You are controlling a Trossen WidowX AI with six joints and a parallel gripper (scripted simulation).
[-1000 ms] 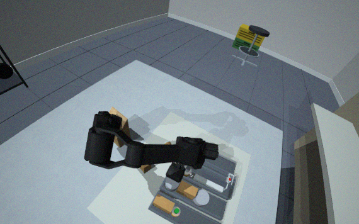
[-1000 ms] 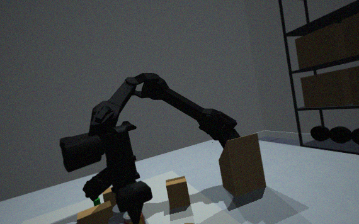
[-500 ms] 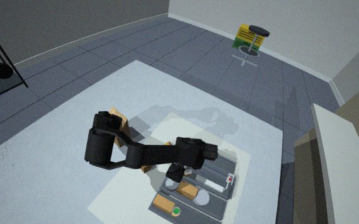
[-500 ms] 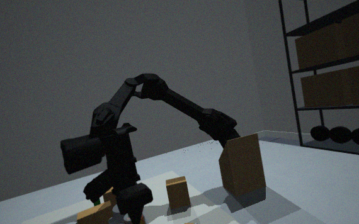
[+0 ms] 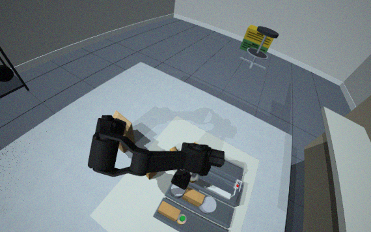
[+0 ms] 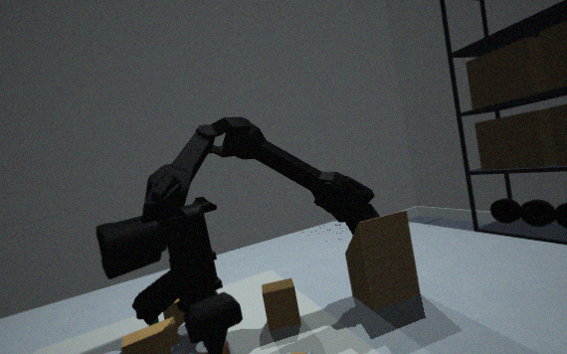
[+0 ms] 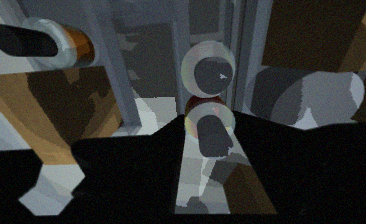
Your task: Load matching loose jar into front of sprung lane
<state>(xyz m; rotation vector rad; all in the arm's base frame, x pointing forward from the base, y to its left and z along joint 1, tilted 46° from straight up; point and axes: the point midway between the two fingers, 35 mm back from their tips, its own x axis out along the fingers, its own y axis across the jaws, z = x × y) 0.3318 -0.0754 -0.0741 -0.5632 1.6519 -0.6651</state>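
As we look down from the wrist, our gripper (image 5: 197,169) (image 6: 183,323) (image 7: 206,117) is closed around the new jar (image 7: 209,122), held upright or nearly so in mid-view. Just beyond it, at twelve o'clock, we see the old jar (image 7: 208,70) between the lane walls; we cannot tell whether the two touch, or whether the held one meets the floor. A tan block (image 7: 79,100) lies at nine o'clock, an amber jar (image 7: 79,47) at ten, a pale round lid (image 7: 329,97) at two. Farthest off, from overhead, a round-topped stool (image 5: 267,32) stands at one o'clock.
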